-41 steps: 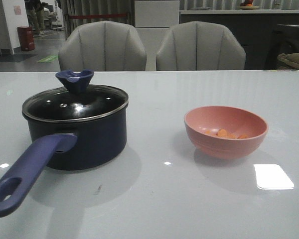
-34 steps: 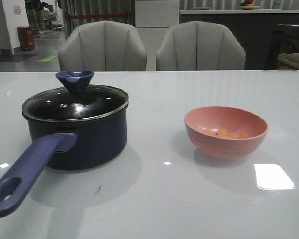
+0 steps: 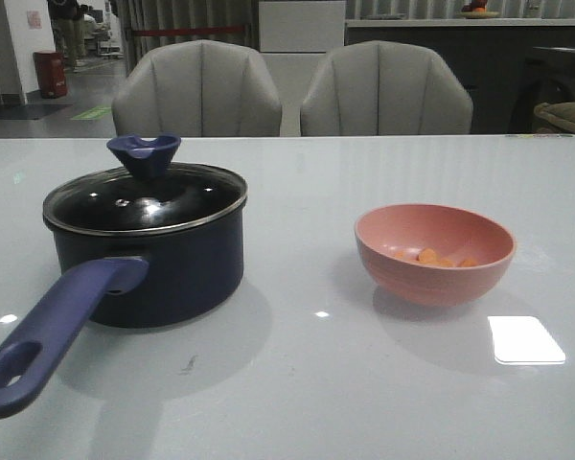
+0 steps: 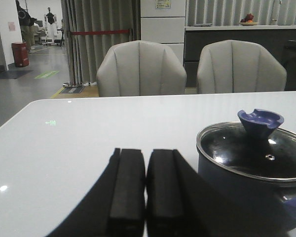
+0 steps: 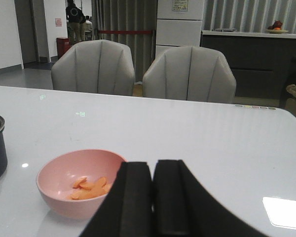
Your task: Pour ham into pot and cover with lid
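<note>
A: Lid (image 3: 146, 192) sits on the pot (image 3: 149, 257), knob up, rim seated all round. Anything shifted since half a second back?

B: Nothing I can find. In the front view the pot, its handle (image 3: 56, 327) pointing toward the camera, and the pink bowl (image 3: 434, 254) lie exactly where the two earlier frames have them. Ham (image 3: 438, 258) is the same small heap of orange chunks at the bottom of the bowl.

A: So no progress yet?

B: I'd judge the task hasn't started. The pot is covered while the ham is outside it, so the lid has to come off before any pouring.

A: Where are the arms?

B: Neither shows in the front view. The left gripper (image 4: 139, 190) appears only in its wrist view, fingers (image 4: 125, 187) pressed together, holding nothing, with the pot just beside and beyond it. The right gripper (image 5: 153, 195) is likewise closed and empty, with the bowl near it on the table (image 3: 364, 383).

A: Which moves first, you reckon?

B: Probably the left, since it faces the lid's knob (image 4: 260, 121); it would need to part its fingers first. The right is well placed for the bowl afterwards.
</note>
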`<state>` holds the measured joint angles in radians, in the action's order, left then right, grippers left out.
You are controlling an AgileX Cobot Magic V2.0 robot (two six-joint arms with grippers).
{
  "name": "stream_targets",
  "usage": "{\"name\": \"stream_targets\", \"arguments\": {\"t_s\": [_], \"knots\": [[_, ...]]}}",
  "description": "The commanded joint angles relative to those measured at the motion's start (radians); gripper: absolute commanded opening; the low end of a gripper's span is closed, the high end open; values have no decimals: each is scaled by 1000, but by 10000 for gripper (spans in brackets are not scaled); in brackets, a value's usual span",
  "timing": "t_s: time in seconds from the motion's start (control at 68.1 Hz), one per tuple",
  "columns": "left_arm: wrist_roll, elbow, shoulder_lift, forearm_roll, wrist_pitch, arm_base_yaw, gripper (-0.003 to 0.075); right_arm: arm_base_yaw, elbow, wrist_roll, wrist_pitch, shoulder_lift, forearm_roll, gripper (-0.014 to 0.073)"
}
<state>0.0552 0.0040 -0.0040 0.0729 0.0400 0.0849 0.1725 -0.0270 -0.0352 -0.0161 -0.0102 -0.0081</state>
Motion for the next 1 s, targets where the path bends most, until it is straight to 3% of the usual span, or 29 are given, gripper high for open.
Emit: {"name": "stream_targets", "arguments": {"t_s": [0.0,0.147,0.352,0.426,0.558,0.822,0.983], "knots": [[-10,22,-20,0,-80,8,132,-5,5,12,-90,-20,1,137],[-10,22,-20,0,-98,8,132,-5,5,12,-90,-20,1,137],[-10,13,-20,46,-328,8,132,-5,5,12,-90,-20,1,137],[-10,-22,-17,46,-346,8,132,-5,5,12,-90,-20,1,137],[-10,-134,25,52,-254,8,132,-5,5,12,-90,-20,1,137],[-11,-399,246,52,110,8,132,-5,5,12,-90,-20,1,137],[-11,-440,367,52,141,8,132,-5,5,12,-90,-20,1,137]]}}
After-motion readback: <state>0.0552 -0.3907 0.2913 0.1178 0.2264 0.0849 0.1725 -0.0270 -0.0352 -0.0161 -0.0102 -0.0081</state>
